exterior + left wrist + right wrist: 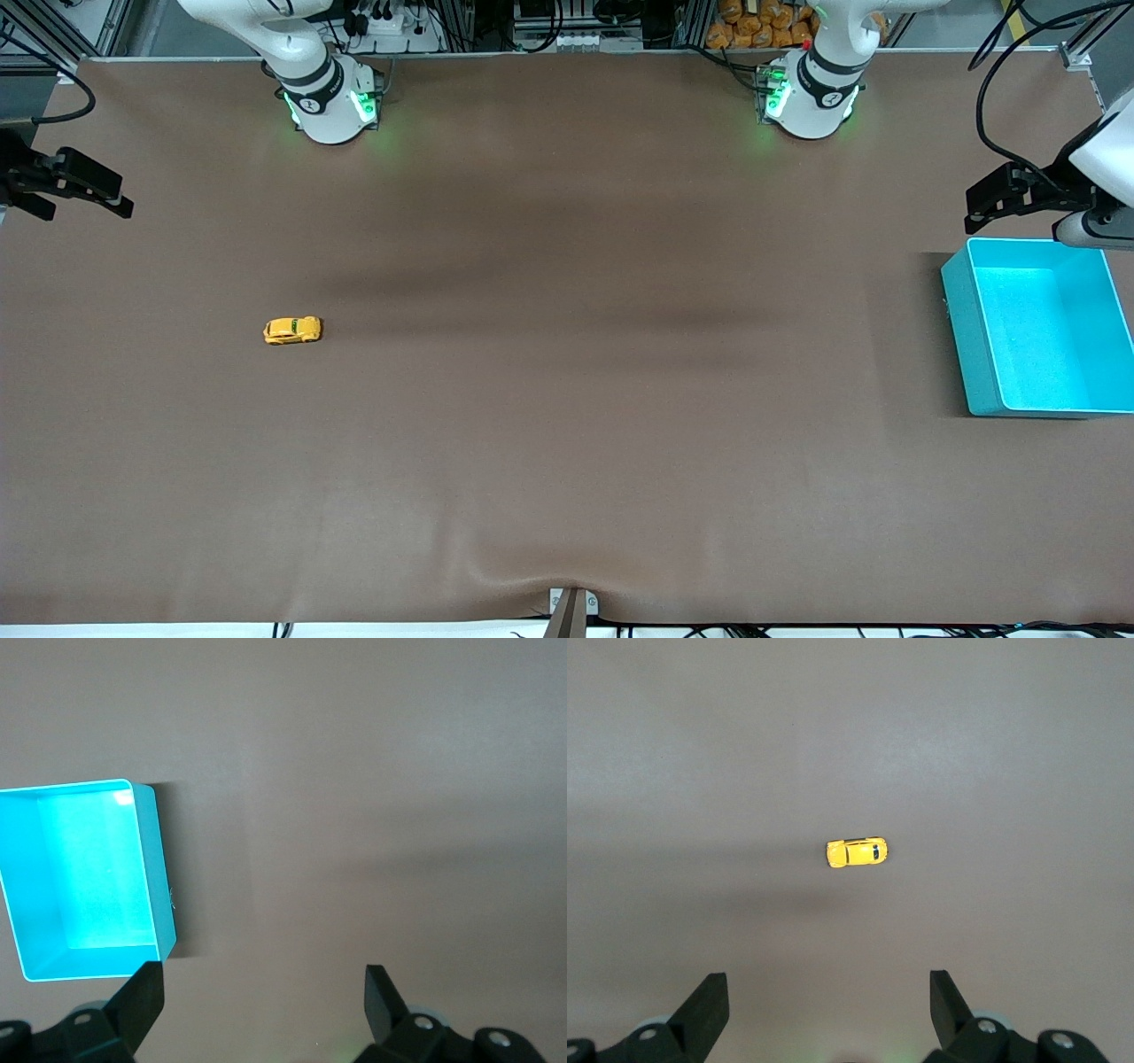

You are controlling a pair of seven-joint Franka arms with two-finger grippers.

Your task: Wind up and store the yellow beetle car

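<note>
A brown cloth-covered table point(567, 399) fills the scene, creased near its camera-side edge. Along the base side, aluminium framing point(80, 27), cables point(1001, 80) and a power strip point(390, 22). Soft shadow bands cross the cloth.

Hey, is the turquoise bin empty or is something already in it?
Empty. The turquoise bin shows only bare floor inside; the yellow beetle car sits out on the table.

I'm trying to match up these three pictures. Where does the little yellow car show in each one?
Front view: the car sits on the brown table, toward the right arm's end.
Left wrist view: not in it; only the bin shows.
Right wrist view: the car is mid-picture, ahead of the open right gripper.
Shared landmark: the brown table.
</note>
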